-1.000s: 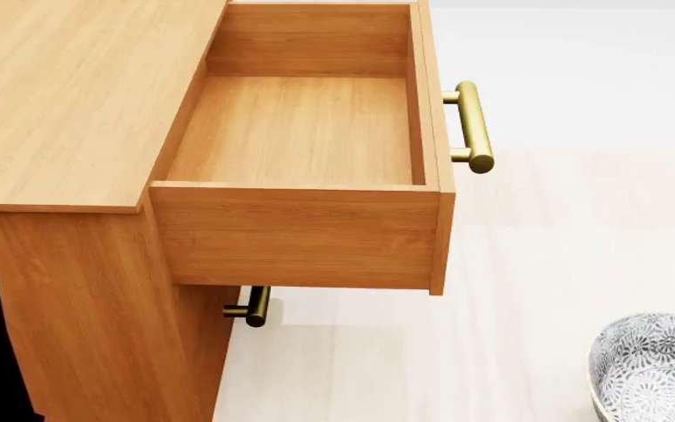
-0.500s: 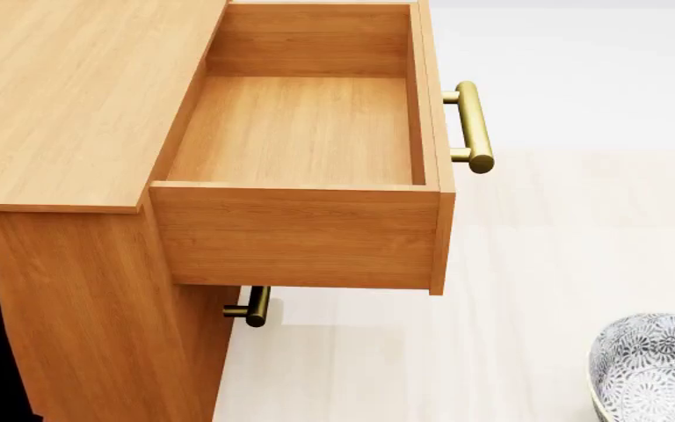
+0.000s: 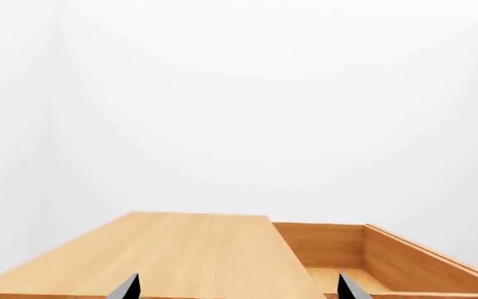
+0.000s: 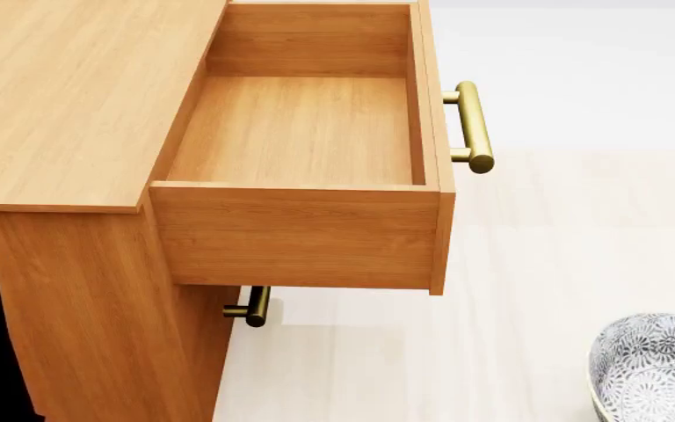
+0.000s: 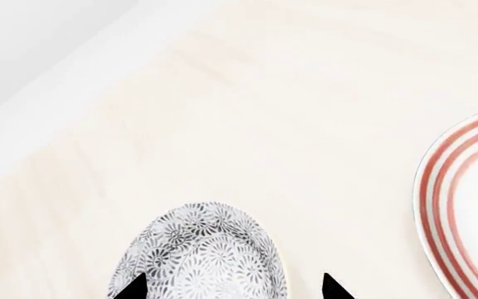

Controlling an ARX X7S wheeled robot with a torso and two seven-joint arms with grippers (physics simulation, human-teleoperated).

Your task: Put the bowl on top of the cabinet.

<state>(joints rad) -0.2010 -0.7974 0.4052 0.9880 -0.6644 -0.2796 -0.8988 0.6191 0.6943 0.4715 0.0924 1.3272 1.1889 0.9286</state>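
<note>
In the left wrist view, we look along the flat top of the cabinet [image 3: 181,255], with its open drawer [image 3: 388,261] beside that top. Our left gripper [image 3: 234,288] has its two tips spread apart with nothing between them. It hangs near the cabinet's edge and points along the top. If this arm swings low, we think it could bump the cabinet or the pulled-out drawer

In the head view, the bowl [image 4: 656,369] sits down on the pale floor [image 4: 548,264], well apart from the cabinet [image 4: 68,97] and far below its top. The open drawer [image 4: 302,132] with its brass handle [image 4: 470,127] sticks out between them. We think the bowl could hit the drawer on the way up, or land inside it and not on the top. We see part of a dark gripper here at the left edge

In the right wrist view, our right gripper [image 5: 231,288] points down with its tips spread, one over the bowl [image 5: 201,255] and one just past its rim. It pinches nothing yet. A plate with red rings [image 5: 459,205] lies near. If we close badly on the thin rim, the bowl could tip or slide
</note>
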